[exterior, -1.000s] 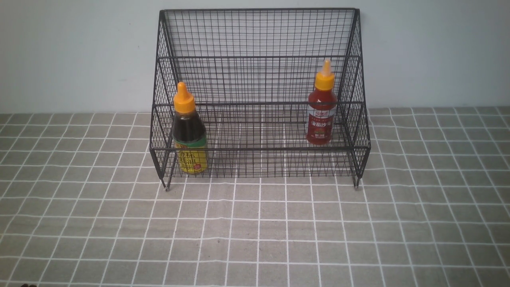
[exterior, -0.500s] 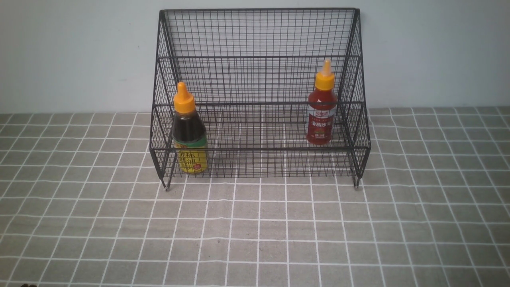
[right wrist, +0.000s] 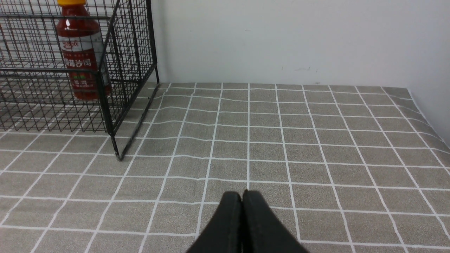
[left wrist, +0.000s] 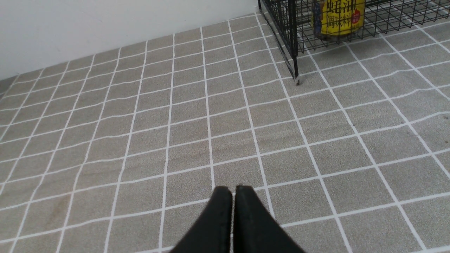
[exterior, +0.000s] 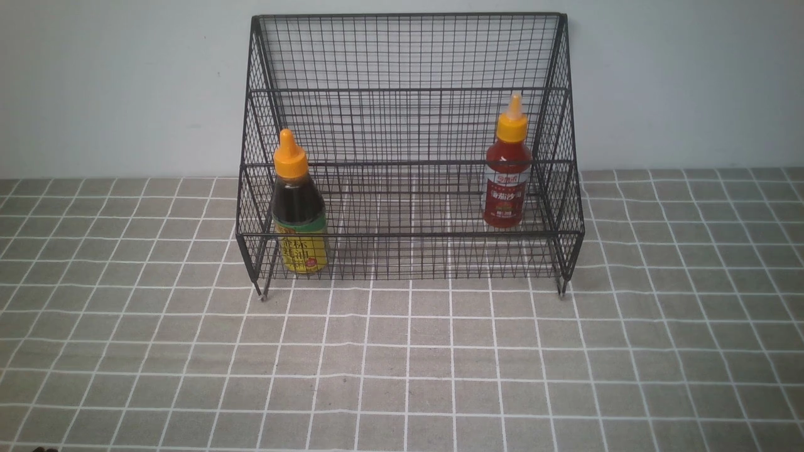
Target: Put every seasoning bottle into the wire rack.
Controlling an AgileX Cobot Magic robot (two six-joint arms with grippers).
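The black wire rack [exterior: 408,91] stands at the back of the table against the wall. The dark brown bottle [exterior: 298,207] with the yellow-green label stands upright inside its front left corner; its label shows in the left wrist view [left wrist: 338,17]. The red bottle [exterior: 507,169] stands upright inside on the right, also seen in the right wrist view [right wrist: 80,52]. My left gripper [left wrist: 233,189] is shut and empty over the cloth, well short of the rack's left foot. My right gripper [right wrist: 242,194] is shut and empty, to the right of the rack. Neither arm shows in the front view.
A grey cloth with a white grid [exterior: 408,364] covers the table. A pale wall [exterior: 94,81] runs behind the rack. The rack's front left foot [left wrist: 297,80] and front right foot [right wrist: 119,156] rest on the cloth. The table's right edge [right wrist: 427,119] meets a side wall.
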